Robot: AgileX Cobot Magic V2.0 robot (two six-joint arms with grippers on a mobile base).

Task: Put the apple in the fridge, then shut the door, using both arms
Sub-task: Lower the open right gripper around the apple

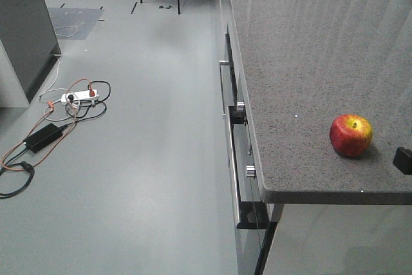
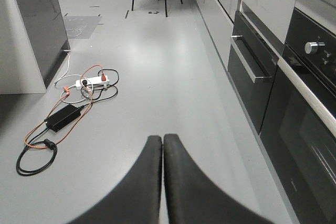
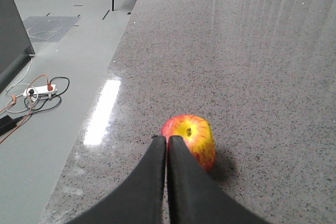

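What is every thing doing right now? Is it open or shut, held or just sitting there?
Apple: sitting on the counter, dimple up, not held.
Left claw: shut, empty, above the floor.
Right claw: shut, empty, just in front of the apple.
Oven door: closed.
Power strip: lying on the floor.

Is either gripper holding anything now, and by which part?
Nothing is held. The left gripper and the right gripper are both shut on nothing; the apple sits ungripped on the counter.
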